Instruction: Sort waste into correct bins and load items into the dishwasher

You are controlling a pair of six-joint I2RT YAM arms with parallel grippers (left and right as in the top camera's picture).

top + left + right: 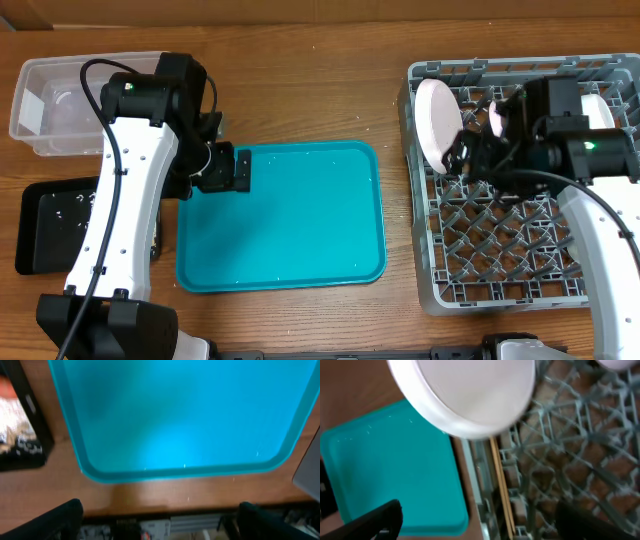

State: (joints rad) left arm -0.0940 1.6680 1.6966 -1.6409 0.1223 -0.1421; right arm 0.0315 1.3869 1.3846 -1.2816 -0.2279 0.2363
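- Pincers first, from overhead: my left pincer [240, 172] is hanging empty, jaws apart, over the left rim of the teal tray [290, 220]. My right pincer [465, 155] is hovering above the grey rack [500, 250].
- From the same view, a big white dish [437, 122] is standing on edge among the pegs at the rack's far left corner, and a smaller white dish [497, 118] is sitting just beside it. The teal tray is lying bare. The clear tub [30, 120] and the black tray [45, 240] are sitting at the left of the tabletop [300, 80]; what they are holding is too faint to tell here.
- From my left wrist, my fingers [55, 520] are standing wide with only tabletop and the teal tray's near rim between them. At the left edge the black tray is holding tan scraps [10, 425] and a blurred orange-red bit.
- From my right wrist, my fingers [375, 520] are spread wide and gripping nothing. The big white dish is leaning in the rack just ahead, and the wooden chopsticks [501, 485] are lying along the rack's side nearest the teal tray. I cannot tell whether they are fully inside.
- I am judging the job as nearly finished or finished: nothing is waiting on the teal tray, dishes are racked, and waste is binned. The count of dishes and the tub's contents are what I cannot confirm.
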